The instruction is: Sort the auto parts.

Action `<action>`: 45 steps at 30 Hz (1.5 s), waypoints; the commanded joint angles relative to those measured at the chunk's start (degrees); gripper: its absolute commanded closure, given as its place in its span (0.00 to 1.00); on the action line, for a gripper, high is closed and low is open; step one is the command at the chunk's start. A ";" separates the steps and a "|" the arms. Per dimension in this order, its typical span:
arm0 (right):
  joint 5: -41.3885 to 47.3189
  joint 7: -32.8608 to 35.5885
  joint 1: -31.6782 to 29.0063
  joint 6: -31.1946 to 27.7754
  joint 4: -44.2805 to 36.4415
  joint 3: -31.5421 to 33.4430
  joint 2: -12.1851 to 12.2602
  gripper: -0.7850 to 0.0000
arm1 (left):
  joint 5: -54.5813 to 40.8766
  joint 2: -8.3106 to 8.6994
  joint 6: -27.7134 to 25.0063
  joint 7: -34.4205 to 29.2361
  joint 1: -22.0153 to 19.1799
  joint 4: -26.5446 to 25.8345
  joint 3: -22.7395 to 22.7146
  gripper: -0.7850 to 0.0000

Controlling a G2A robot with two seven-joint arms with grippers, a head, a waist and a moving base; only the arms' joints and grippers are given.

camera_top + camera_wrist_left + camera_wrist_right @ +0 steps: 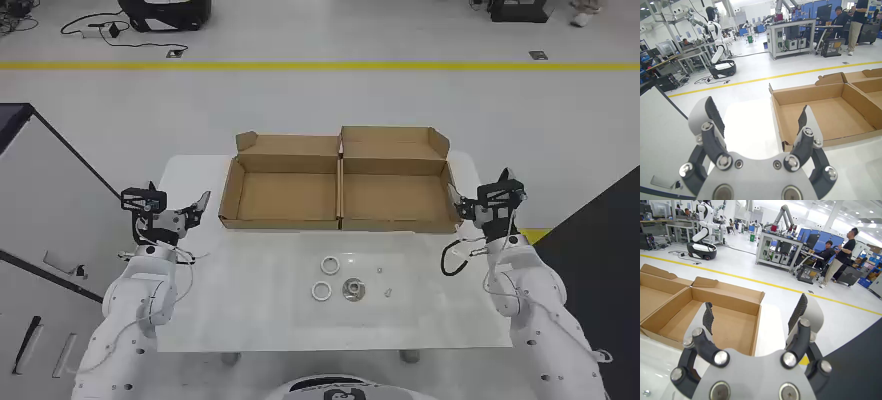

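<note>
Left tool (758,106): jaws wide, nothing between them. It sits raised off the left end of the left cardboard box (285,198), pointing level toward the far side.

Right tool (756,301): also wide and empty, in the matching spot off the right end of the right cardboard box (395,198). Both look like a ready pose, parked out to the sides so the middle of the counter (250,310) is open to the overhead camera.

Boxes: two open trays, side by side and touching, at the far side of the counter with flaps up along the far edge. Both are bare inside. Probably one bin per kind of part; sorting not yet begun.

Parts: a loose cluster near the centre, nearer than the boxes, between the arms.
- Far white ring (328,264) and near white ring (321,291).
- Round metal part (352,289), just right of the near ring.
- Far small piece (380,268) and near small piece (389,293) further right, too small to name.

The cluster is well apart from both tools. Either arm would likely need to swing inward and down first.
</note>
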 commanded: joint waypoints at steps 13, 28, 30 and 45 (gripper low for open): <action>-4.67 15.60 2.33 -25.27 -13.87 6.00 2.14 0.00 | 0.00 0.00 0.00 0.00 0.00 0.00 0.00 0.00; 14.09 44.64 17.32 -45.57 -16.68 1.74 4.31 0.00 | 0.00 0.00 0.00 0.00 0.00 0.00 0.00 0.00; 16.32 50.40 19.04 -49.04 -16.91 -0.11 4.81 0.00 | 0.00 0.00 0.00 0.00 0.00 0.00 0.00 0.00; 13.93 46.25 29.66 -54.87 -14.28 -16.42 16.56 0.00 | 0.00 0.00 0.00 0.00 0.00 0.00 0.00 0.00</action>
